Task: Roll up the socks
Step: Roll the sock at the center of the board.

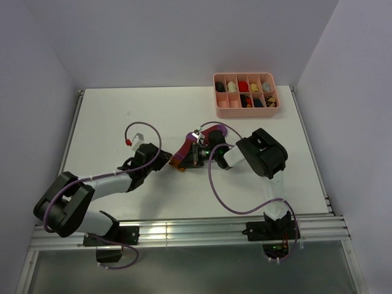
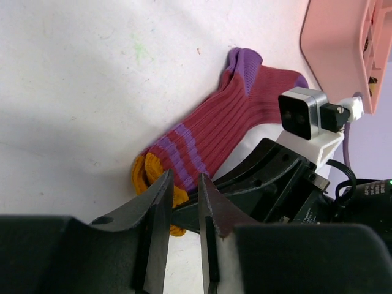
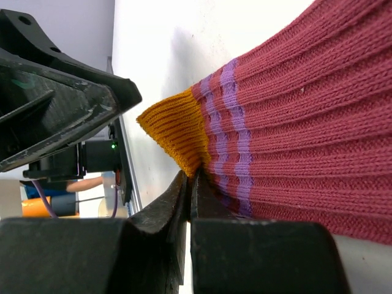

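Our left claw point(image 2: 184, 185) holds its jaws a narrow slit apart with the orange cuff point(image 2: 142, 174) at its tips. We cannot tell whether it bites, and if it catches only the stretchy edge, we judge the cuff could slip free and spoil the roll. Ahead of it the sock point(image 2: 214, 131) stretches away over the smooth white table point(image 2: 73, 79), ribbed magenta knit with purple stripes and toe. Just right of it, our right claw point(image 3: 188, 182) is clenched, seemingly on the cuff's lower edge, so opposing pulls could distort the knit.
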Robot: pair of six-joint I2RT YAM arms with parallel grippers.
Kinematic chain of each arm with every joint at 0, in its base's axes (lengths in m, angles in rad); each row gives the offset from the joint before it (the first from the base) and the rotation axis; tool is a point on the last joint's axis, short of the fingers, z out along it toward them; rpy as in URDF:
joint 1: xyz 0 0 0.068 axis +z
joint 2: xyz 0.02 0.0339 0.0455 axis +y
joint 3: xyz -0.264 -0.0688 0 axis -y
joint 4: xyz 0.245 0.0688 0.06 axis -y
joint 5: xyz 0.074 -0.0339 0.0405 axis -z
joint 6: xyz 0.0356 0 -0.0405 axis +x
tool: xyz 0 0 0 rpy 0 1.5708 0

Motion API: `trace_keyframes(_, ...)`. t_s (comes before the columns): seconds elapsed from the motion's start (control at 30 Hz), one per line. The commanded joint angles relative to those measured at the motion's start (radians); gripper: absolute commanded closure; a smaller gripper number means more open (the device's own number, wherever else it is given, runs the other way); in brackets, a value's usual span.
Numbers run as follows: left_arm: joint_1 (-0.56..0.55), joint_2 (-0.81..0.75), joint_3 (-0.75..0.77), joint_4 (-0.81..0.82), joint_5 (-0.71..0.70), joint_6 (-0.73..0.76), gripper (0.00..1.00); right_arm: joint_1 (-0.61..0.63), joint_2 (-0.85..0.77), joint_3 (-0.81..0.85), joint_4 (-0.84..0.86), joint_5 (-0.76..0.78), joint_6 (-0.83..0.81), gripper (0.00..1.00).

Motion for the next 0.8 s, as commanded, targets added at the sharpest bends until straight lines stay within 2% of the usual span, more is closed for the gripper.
trace_keyframes(0.0, -0.009, -0.013, -0.024, 0.081, 0.000, 0.012, 0.72, -0.010, 0.011, 0.027, -0.007, -0.010, 0.001, 1.00)
trace_keyframes(0.23, -0.019, -0.153, -0.175, 0.170, -0.032, 0.078, 0.72, -0.013, 0.011, 0.024, 0.003, -0.019, 0.014, 1.00)
trace_keyframes(0.33, -0.019, -0.159, -0.240, 0.250, -0.017, 0.117, 0.73, -0.015, 0.015, 0.025, 0.005, -0.021, 0.018, 1.00)
trace_keyframes(0.6, -0.019, -0.015, -0.225, 0.398, 0.050, 0.173, 0.83, -0.013, 0.011, 0.035, -0.013, -0.024, 0.018, 1.00)
trace_keyframes(0.77, -0.019, 0.067, -0.196, 0.460, 0.077, 0.193, 0.85, -0.013, 0.011, 0.038, -0.021, -0.025, 0.012, 1.00)
